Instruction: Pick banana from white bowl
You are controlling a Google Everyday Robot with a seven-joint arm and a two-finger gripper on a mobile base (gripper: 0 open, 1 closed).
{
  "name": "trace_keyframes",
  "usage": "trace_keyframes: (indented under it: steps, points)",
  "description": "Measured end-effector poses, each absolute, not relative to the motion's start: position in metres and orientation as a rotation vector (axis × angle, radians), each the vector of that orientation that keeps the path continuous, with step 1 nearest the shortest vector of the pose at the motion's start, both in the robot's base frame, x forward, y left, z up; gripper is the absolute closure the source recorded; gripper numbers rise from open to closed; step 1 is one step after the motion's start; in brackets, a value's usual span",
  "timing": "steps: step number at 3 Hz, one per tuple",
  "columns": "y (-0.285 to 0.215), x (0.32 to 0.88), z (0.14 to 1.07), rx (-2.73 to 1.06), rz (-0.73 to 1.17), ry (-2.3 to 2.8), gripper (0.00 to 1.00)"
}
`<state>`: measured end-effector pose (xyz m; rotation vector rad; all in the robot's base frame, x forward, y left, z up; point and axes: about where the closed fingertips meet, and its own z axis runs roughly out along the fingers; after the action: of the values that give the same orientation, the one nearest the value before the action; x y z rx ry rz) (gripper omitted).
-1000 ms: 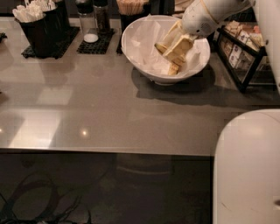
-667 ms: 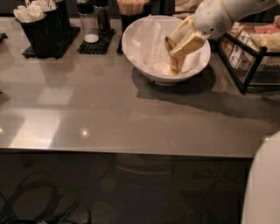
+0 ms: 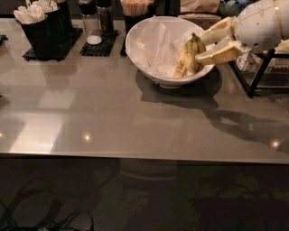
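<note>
The banana (image 3: 187, 58) is a short yellow pair with brownish marks, standing stem-up against the right inner side of the white bowl (image 3: 149, 67). The bowl is wide and glossy, with crinkled white paper (image 3: 156, 43) inside, and sits at the back of the grey counter. My gripper (image 3: 201, 48) reaches in from the right over the bowl's rim. Its cream fingers (image 3: 219, 53) close on the banana's right side below the dark stem. The banana's lower end is still inside the bowl.
A black caddy with white utensils (image 3: 38, 27) stands at the back left. Shakers (image 3: 97, 20) sit on a black mat, and a holder of sticks (image 3: 135, 9) is behind the bowl. A black wire rack (image 3: 262, 67) stands right of the bowl. The counter's front edge (image 3: 135, 155) runs across the view.
My gripper has drawn back from deep in the bowl toward the right rim and turned. The banana has come up with it and now stands stem-up between the fingers.
</note>
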<state>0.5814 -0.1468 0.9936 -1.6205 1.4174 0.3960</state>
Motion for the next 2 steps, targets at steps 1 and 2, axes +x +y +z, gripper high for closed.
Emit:
trace_keyframes:
  steps: [1, 2]
  points:
    - [-0.165, 0.546, 1.000, -1.517, 0.375, 1.384, 1.00]
    - [-0.182, 0.515, 1.005, -1.445, 0.332, 1.379, 1.00]
